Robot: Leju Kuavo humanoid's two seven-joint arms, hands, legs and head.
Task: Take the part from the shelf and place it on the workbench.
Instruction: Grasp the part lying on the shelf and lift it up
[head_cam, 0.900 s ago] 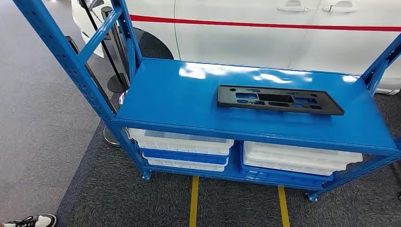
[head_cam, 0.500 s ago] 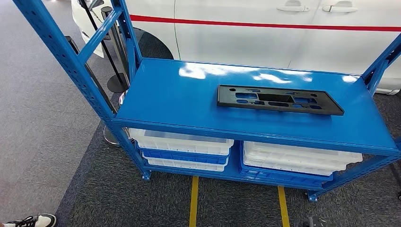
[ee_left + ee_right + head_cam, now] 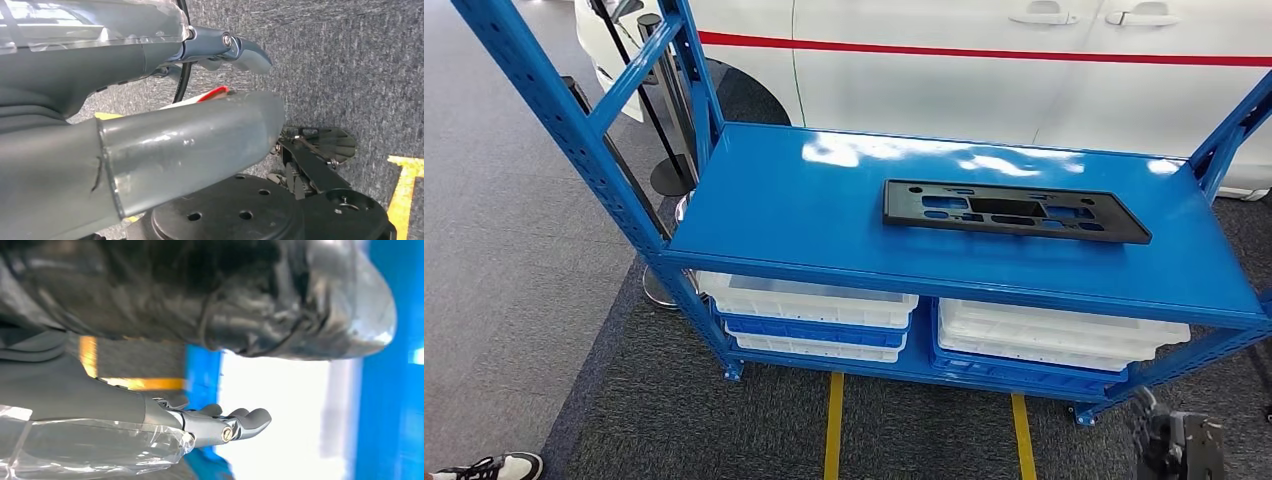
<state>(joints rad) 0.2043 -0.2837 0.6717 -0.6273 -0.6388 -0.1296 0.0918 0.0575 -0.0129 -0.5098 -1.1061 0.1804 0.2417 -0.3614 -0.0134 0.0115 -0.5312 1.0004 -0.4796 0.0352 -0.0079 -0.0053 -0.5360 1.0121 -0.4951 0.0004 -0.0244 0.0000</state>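
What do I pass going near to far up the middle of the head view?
Yellow floor line → white trays under the shelf → blue shelf top → black part lying flat on it → white car behind.

- The right hand (image 3: pixel 1179 447) sits low at the bottom right of the head view, dark and blurred.
- In the right wrist view, the right hand's fingers (image 3: pixel 245 420) curve gently and hold nothing.
- The left hand (image 3: pixel 165 150) hangs, thumb straight, fingers (image 3: pixel 245 50) apart, holding nothing.
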